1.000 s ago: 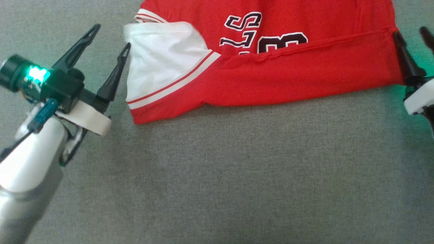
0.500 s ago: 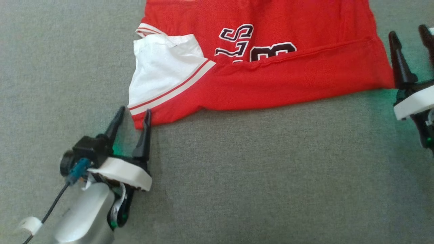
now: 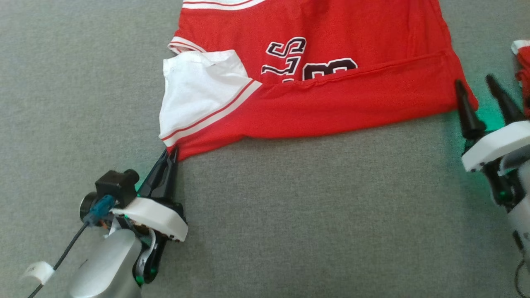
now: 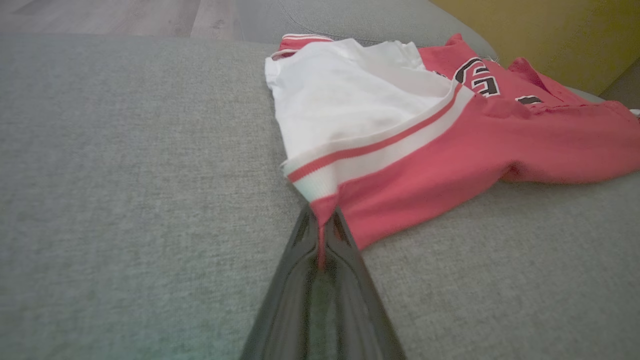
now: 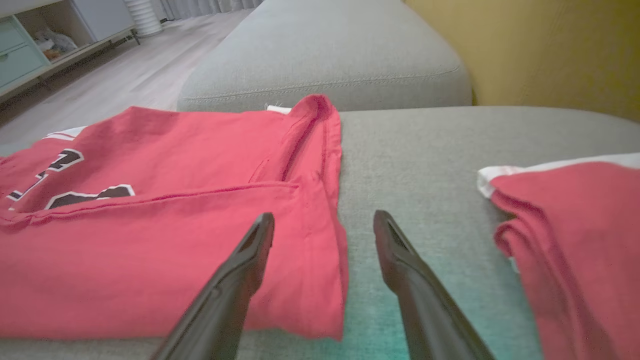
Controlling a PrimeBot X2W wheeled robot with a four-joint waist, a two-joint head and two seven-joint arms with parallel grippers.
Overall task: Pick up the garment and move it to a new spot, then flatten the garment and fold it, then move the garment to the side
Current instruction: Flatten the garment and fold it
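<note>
**Left claw pinched on jersey corner, right claw spread at the far corner**

- Left gripper [image 3: 170, 152]: fingers pressed together on the near corner of the garment [image 3: 331, 103]. In the left wrist view a thin tail of red cloth sits squeezed between the two dark fingers [image 4: 322, 220].
- Just beyond that claw's tips: the white-red striped trim, then the white sleeve panel [image 4: 350, 100], rumpled.
- The garment lies flat on the grey cushion [image 3: 290, 207], stretching from the left claw's tips across to the right claw. Its near part is doubled up over the front, and the fold edge cuts across the dark lettering.
- Right gripper [image 3: 474, 80]: fingers wide apart, nothing held. Right wrist view [image 5: 324, 216]: the inner finger is over the red cloth [image 5: 150, 250], the outer finger is over bare cushion, and the garment's side edge runs between them. Contact with the cloth: cannot tell.
- Outward of the right claw's outer finger is a smaller red piece [image 5: 565, 225] with a white edge band, apart from the jersey.
</note>
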